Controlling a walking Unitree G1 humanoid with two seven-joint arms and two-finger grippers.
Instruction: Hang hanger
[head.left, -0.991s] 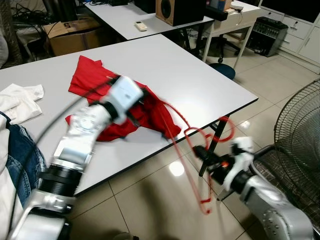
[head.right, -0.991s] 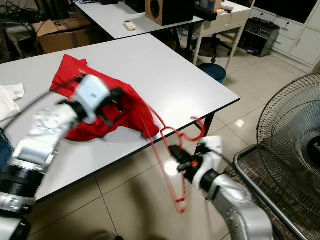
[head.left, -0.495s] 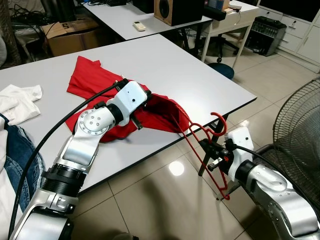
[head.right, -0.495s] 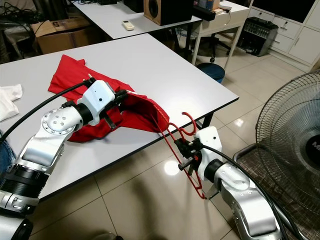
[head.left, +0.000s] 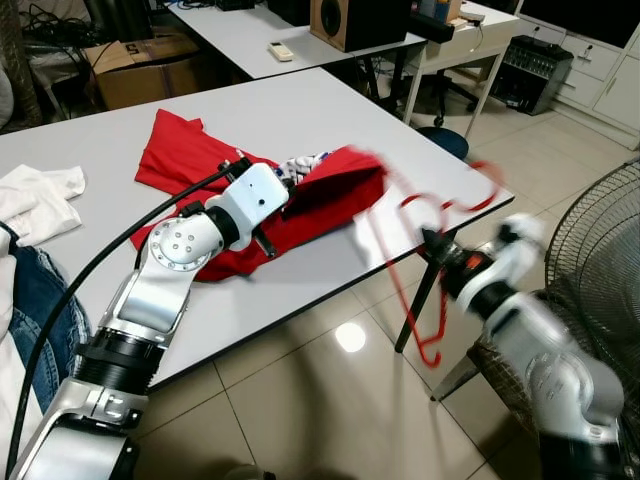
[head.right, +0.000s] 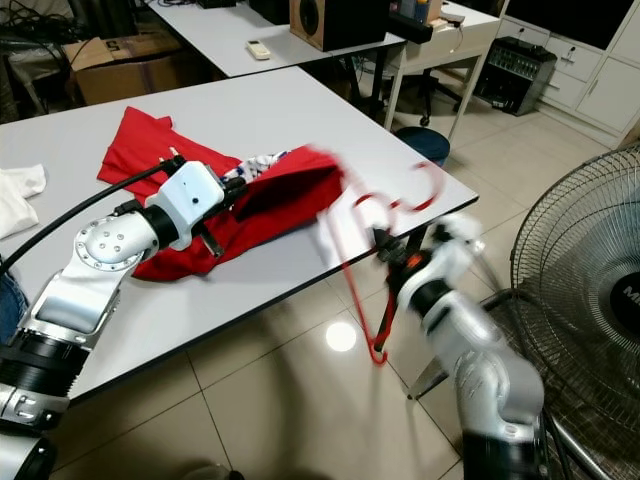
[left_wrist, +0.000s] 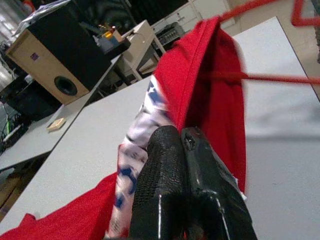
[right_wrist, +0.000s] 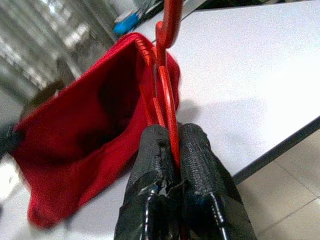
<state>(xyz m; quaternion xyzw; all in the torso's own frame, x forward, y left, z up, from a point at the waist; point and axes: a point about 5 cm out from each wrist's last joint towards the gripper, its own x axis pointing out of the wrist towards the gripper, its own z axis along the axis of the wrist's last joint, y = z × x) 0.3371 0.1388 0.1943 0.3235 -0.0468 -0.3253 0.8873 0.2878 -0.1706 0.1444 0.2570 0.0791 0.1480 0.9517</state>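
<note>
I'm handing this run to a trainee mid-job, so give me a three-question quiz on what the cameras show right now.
1. True or false: the right gripper is shut on the red hanger.
2. What does the left gripper hold? A) the white cloth B) the red shirt C) the speaker
3. Fill in: the red shirt lies on the grey ____.

Key: 1 true. The black fingers clamp the hanger's wire. 2 B. Its fingers pinch the shirt's edge, lifting it open towards the hanger. 3 table. The white cloth lies at its left end.
</note>
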